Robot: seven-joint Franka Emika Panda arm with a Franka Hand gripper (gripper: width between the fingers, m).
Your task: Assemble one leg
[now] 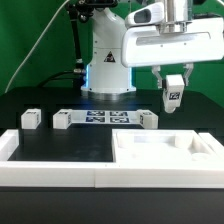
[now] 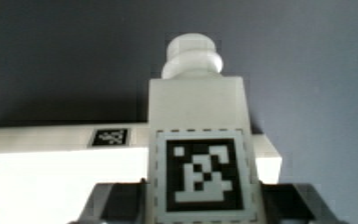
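Up at two o'clock in the exterior view, the leg (image 1: 173, 98) hangs clamped in your gripper (image 1: 173, 88), the tabletop (image 1: 135, 155) below at five o'clock. You're mid-carry, I judge; next you must line its peg (image 2: 192, 52) up with a tabletop corner and lower straight.

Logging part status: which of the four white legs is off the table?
The leg gripped in the tool, held up at the exterior view's right; the other three legs lie loose on the table.
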